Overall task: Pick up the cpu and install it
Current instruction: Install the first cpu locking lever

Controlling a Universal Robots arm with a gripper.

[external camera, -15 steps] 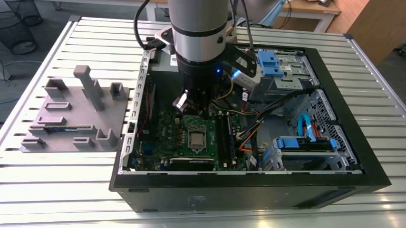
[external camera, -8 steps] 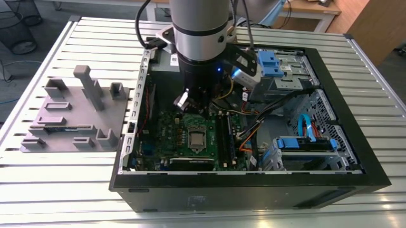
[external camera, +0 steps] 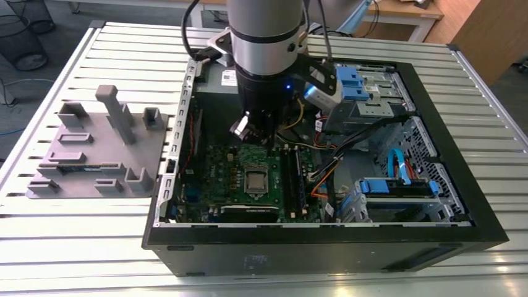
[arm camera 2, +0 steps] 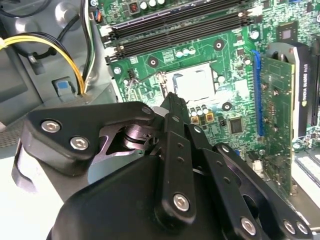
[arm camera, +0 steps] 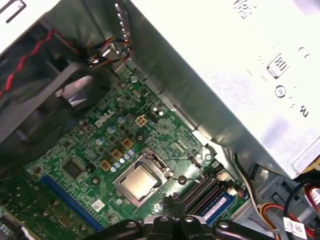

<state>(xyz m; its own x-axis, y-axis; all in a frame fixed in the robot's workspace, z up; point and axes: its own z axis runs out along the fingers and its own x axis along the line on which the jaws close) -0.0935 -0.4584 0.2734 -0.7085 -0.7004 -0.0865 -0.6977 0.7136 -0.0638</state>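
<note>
We see the cpu (arm camera: 138, 182) seated in the mobo socket (arm camera: 145, 165), gripper (external camera: 252, 133) above, jaws shut and empty; we judge it light, stiff, fragile underneath, so hold by edges.

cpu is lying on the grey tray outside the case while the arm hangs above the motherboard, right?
Not quite. The cpu sits in the metal-framed socket on the green motherboard inside the case, not on the grey tray; the first wrist view shows it. The arm does hang above the motherboard.
</note>
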